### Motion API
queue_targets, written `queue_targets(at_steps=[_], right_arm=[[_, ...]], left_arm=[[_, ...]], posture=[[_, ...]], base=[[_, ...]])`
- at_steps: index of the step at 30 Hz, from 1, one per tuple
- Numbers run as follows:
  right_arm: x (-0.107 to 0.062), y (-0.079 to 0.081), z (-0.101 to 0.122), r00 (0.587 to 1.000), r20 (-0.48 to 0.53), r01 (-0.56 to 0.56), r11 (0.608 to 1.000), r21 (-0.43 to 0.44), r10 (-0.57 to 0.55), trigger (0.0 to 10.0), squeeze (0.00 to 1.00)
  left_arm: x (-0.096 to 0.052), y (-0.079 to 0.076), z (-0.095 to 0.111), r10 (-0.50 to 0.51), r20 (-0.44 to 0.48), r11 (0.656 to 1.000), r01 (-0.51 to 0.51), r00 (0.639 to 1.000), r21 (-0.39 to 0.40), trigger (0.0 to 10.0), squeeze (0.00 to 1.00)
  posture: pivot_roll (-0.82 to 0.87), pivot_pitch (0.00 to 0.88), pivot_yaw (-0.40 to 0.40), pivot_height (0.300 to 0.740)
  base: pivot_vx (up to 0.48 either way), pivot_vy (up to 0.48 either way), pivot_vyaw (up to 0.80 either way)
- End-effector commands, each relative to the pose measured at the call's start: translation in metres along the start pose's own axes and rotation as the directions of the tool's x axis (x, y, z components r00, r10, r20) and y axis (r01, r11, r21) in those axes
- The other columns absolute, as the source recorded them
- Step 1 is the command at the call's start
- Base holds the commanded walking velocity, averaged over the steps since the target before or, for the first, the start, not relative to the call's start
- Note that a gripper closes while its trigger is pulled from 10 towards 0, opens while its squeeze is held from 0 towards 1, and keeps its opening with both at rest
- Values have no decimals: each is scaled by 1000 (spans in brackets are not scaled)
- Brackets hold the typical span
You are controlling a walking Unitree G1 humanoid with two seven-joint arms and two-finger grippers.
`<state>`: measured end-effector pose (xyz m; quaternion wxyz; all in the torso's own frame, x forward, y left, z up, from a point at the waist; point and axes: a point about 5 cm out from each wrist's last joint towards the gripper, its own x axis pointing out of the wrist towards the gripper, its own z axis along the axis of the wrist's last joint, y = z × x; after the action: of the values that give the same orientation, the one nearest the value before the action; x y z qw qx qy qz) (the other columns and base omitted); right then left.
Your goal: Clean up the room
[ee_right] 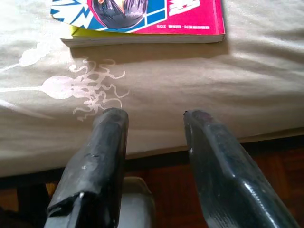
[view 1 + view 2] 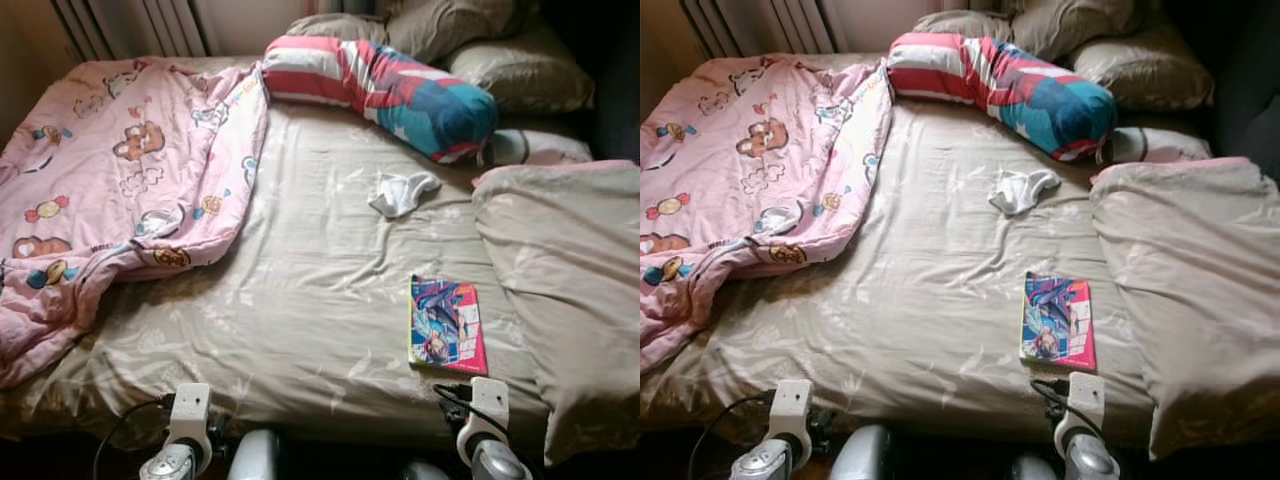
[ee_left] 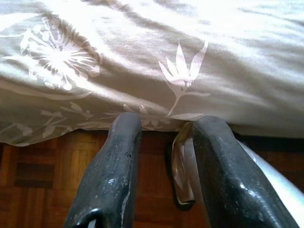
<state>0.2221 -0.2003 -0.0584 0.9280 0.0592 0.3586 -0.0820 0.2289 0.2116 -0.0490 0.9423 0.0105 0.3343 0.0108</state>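
— On the bed (image 2: 300,300), what do we see?

— We see a tan sheet with pale flower prints. A book (image 2: 446,325) with a pink and blue cover lies flat at about four o'clock from the middle, close to the near edge.

— And the cloth?

— A small white cloth (image 2: 400,192), crumpled, lies at one o'clock from the middle, well apart from the book. It may be a sock; we cannot tell from here.

— What else lies on top?

— A pink quilt (image 2: 110,180) with bears and sweets is bunched at ten o'clock, hanging over the side. A long striped bolster (image 2: 390,85) in red, white and teal lies at twelve o'clock, with tan pillows (image 2: 520,70) behind it. A tan duvet (image 2: 565,290) is heaped at three o'clock, just beside the book.

— Where are our arms?

— Both are low at six o'clock, by the near edge. Our right gripper (image 1: 154,121) points at the sheet just short of the book, fingers spread apart and holding nothing. The book's edge faces it, not touching.

— And the left?

— Our left gripper (image 3: 164,126) points at the overhang of the sheet, fingers parted and empty. Below it we see wood floor (image 3: 33,180) and something pale and dark between the fingers that we cannot make out.
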Motion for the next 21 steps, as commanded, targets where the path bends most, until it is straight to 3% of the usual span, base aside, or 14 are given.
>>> queue_targets(at_steps=[1, 16, 21], right_arm=[[-3, 0, -12, 999, -45, -6, 1000, 3, 7, 10000, 0], [-3, 0, -17, 997, -82, -4, 1000, 1, 4, 10000, 0], [-7, -8, -26, 994, -110, 8, 1000, 7, -7, 10000, 0]], left_arm=[[-2, 1, -9, 17, -44, 999, -18, 999, -30, 10000, 0], [-2, 1, -13, 28, -86, 999, -31, 996, -38, 10000, 0], [-3, -1, -17, 23, -104, 999, -27, 994, -34, 10000, 0]], posture=[[-4, 17, 8, 652], [-19, 0, 13, 652], [-19, 0, 14, 652]], base=[[0, 0, 0], [0, 0, 0], [0, 0, 0]])
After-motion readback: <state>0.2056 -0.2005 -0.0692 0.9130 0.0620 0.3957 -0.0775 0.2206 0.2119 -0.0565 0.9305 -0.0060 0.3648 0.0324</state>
